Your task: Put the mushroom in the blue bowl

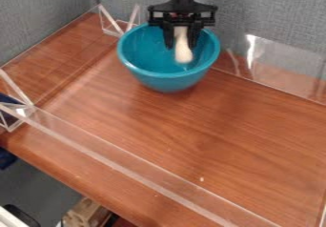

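The teal-blue bowl stands at the back of the wooden table. My gripper hangs straight down over the bowl's far side, and its black fingers are shut on the mushroom. Its cream stem dangles below the fingers, inside the bowl's rim and above the bowl's floor. The reddish cap is hidden between the fingers.
Low clear acrylic walls ring the table: one along the front, one on the left, and panels at the back right. A grey textured wall rises behind the bowl.
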